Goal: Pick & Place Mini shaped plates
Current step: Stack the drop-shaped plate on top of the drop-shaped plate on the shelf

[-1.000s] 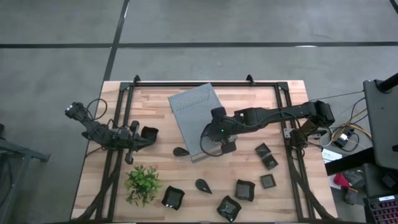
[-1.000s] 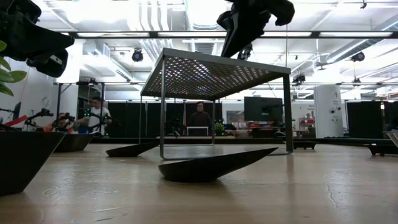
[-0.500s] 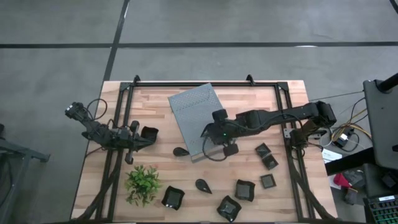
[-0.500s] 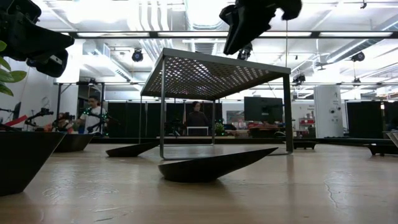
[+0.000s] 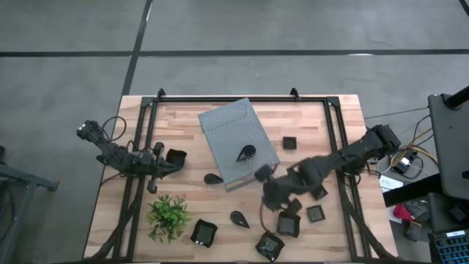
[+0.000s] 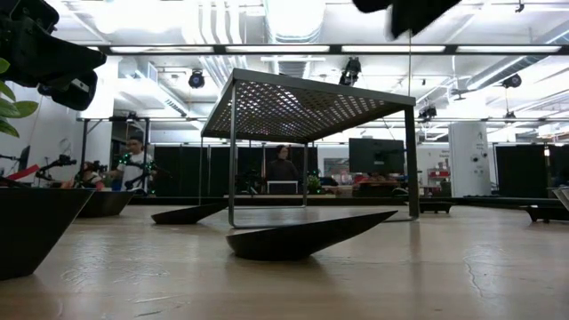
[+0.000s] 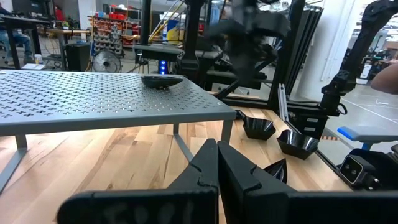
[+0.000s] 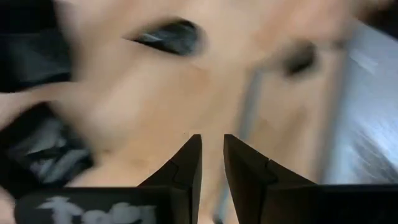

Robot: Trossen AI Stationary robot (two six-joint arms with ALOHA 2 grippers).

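Strip lights (image 6: 293, 48) are glowing along the ceiling, grey concrete floor (image 5: 242, 26) is surrounding the wooden worktop (image 5: 183, 125), and people are sitting far behind.

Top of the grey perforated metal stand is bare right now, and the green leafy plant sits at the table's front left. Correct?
Not quite. The grey perforated metal stand is not bare: a small glossy black leaf-shaped dish lies on its top, as the high view shows; the left wrist view shows it there too. The green leafy plant does sit at the table's front left.
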